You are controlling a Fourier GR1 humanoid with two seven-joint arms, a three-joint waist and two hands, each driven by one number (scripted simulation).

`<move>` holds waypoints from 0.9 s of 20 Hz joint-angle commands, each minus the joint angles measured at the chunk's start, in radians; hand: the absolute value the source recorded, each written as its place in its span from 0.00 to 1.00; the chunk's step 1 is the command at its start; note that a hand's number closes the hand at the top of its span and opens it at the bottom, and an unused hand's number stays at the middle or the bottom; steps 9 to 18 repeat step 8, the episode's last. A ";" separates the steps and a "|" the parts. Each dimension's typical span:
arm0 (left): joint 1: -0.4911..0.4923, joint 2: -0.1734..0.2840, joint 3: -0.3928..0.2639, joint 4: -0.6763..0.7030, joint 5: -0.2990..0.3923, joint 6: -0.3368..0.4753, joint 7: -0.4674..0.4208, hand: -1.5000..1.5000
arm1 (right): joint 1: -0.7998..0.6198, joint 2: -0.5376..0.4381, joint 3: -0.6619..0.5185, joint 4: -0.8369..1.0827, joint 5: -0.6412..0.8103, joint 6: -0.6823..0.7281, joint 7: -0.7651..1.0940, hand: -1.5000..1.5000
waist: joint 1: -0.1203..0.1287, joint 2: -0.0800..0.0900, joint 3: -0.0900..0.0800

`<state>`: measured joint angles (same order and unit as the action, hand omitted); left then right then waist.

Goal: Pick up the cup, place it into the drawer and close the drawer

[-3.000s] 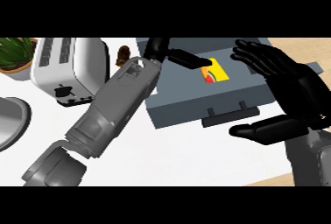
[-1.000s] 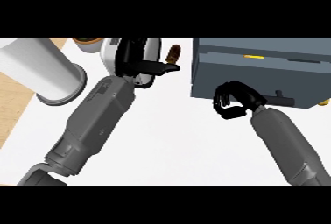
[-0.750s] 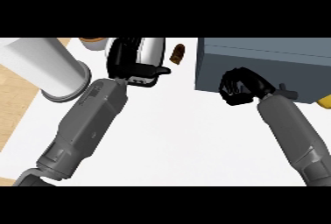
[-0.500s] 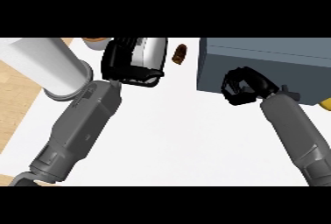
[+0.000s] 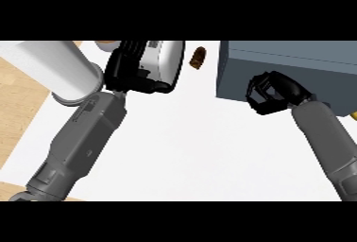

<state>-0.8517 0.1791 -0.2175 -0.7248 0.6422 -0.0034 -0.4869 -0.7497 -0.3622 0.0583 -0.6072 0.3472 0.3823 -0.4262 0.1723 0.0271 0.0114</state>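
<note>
The grey drawer unit (image 5: 300,61) fills the upper right, its front face (image 5: 233,85) flush with the body, so the inside is hidden. No cup shows anywhere. My right hand (image 5: 270,92) has its fingers curled against the drawer's front and holds nothing. My left hand (image 5: 132,71) hangs at the upper left, in front of a silver toaster (image 5: 166,59), fingers relaxed and empty.
A white cylinder (image 5: 59,66) lies at the far left, beside my left forearm (image 5: 83,142). A small brown object (image 5: 197,56) sits between the toaster and the drawer unit. The white counter (image 5: 202,151) ends at a wooden strip (image 5: 17,108) on the left.
The drawer's open top, with a bit of yellow inside, has slid out of sight as my right hand moved up against its front. The left hand moved left to the toaster.
</note>
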 commanded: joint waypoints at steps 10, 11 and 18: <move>0.042 0.004 -0.009 -0.035 0.009 -0.044 0.002 0.00 | -0.153 -0.136 -0.115 -0.006 -0.040 -0.055 0.092 1.00 | 0.052 0.020 -0.009; 0.042 0.004 -0.009 -0.035 0.009 -0.044 0.002 0.00 | -0.153 -0.136 -0.115 -0.006 -0.040 -0.055 0.092 1.00 | 0.052 0.020 -0.009; 0.042 0.004 -0.009 -0.035 0.009 -0.044 0.002 0.00 | -0.153 -0.136 -0.115 -0.006 -0.040 -0.055 0.092 1.00 | 0.052 0.020 -0.009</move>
